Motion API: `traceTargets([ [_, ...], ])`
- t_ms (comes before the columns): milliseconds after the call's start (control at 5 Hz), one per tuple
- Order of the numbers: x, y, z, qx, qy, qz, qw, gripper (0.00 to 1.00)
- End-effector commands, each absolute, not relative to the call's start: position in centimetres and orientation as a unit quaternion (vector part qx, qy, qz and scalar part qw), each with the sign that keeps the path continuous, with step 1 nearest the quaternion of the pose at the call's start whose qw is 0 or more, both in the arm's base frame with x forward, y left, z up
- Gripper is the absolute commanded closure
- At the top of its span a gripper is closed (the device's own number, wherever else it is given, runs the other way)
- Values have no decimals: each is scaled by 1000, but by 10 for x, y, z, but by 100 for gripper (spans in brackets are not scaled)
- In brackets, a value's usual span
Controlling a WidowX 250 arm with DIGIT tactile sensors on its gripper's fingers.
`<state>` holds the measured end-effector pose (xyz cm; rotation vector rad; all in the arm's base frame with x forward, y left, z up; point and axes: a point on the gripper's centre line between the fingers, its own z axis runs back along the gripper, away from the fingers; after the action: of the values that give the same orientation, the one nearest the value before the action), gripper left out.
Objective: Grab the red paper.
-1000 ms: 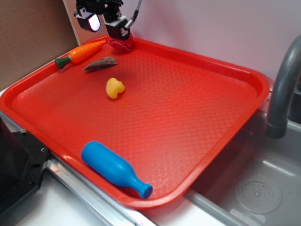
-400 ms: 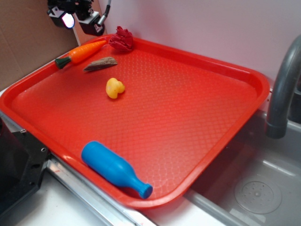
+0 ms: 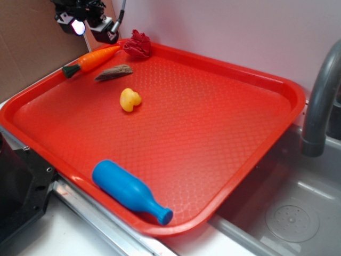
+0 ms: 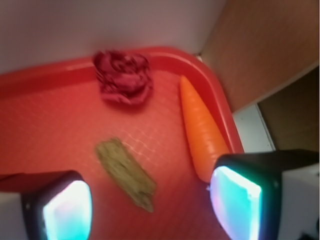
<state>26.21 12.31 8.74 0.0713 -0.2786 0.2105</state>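
Currently the gripper hangs open and empty; it should centre over the red paper ahead, clear of the carrot.

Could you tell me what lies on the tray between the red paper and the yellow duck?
In the exterior view, a brown bark-like piece lies roughly between the red paper and the yellow duck, nearer the carrot.

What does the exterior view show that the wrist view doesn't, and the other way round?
Exterior only: yellow duck, blue bottle, faucet, sink.
Wrist only: the open end effector close up, its pads glowing, nothing between them.
Both: red paper lying free in the tray corner, carrot, brown piece.
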Motion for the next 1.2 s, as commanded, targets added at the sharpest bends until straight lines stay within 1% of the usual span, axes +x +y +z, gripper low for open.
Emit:
traceTargets([
  [0, 283, 129, 90, 56, -148, 94, 983, 0],
  [200, 287, 126, 82, 53, -139, 82, 985, 0],
  [400, 294, 117, 66, 50, -133, 72, 987, 0],
  [600, 316, 108, 47, 47, -130, 60, 989, 0],
  [800, 324, 104, 44, 52, -142, 51, 987, 0],
  [1000, 318, 106, 52, 41, -152, 43, 987, 0],
])
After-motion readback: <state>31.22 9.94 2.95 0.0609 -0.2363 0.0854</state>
